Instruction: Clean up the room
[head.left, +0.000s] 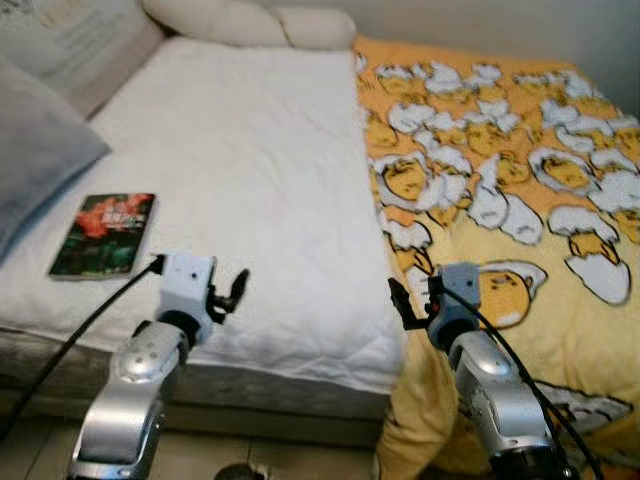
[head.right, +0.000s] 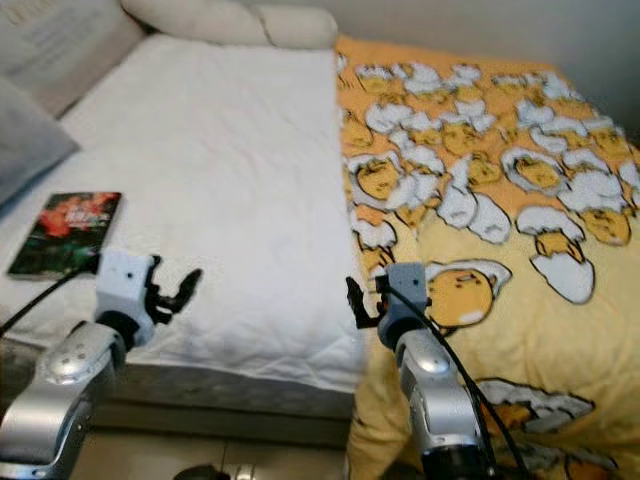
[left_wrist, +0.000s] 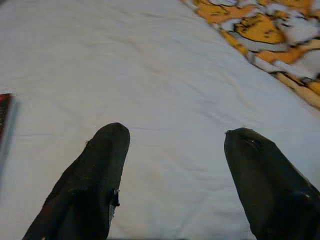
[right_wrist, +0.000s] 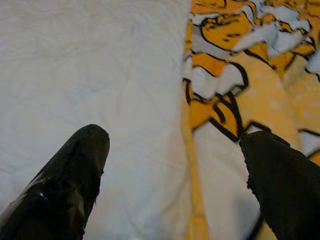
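A dark book (head.left: 103, 234) with a red picture on its cover lies on the white mattress (head.left: 250, 170) near the left front edge. A yellow blanket (head.left: 510, 190) with cartoon egg figures covers the right half of the bed. My left gripper (head.left: 236, 290) hovers open over the mattress front, to the right of the book. My right gripper (head.left: 405, 300) is open at the blanket's left edge (right_wrist: 192, 150), one fingertip (right_wrist: 85, 150) over the white sheet, the other (right_wrist: 275, 160) over the blanket. The book's edge (left_wrist: 4, 120) shows in the left wrist view.
Two cream pillows (head.left: 250, 22) lie at the head of the bed. A grey cushion (head.left: 35, 150) rests at the left, beside the book. The bed's front edge (head.left: 250, 385) and floor lie below my arms.
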